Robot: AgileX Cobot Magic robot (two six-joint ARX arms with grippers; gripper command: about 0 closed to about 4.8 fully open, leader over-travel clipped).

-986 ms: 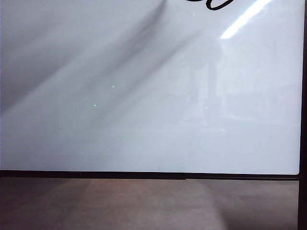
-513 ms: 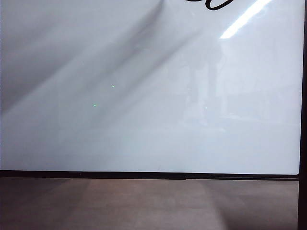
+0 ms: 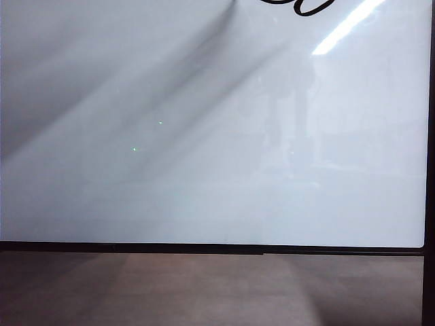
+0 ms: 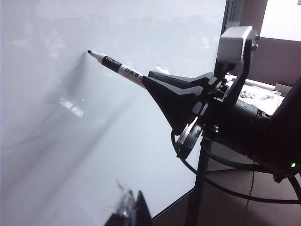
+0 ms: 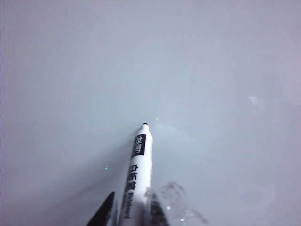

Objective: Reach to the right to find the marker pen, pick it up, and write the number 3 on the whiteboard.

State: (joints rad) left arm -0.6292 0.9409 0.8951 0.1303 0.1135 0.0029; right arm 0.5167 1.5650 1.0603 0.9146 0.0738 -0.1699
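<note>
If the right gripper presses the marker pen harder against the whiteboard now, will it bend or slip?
The marker pen looks like a straight rigid barrel, so probably no bending. Its smooth barrel sticks far out of the right gripper, so it might slide back or pivot in the jaws. The whiteboard is glossy, so the tip likely skates sideways.

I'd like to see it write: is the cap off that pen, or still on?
Off. The marker pen, held in the right gripper, shows its bare dark tip at the whiteboard; the left wrist view shows that too.

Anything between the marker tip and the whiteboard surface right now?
Nothing: in the left wrist view, the marker pen, held by the right pincer, has its tip at the whiteboard.
</note>
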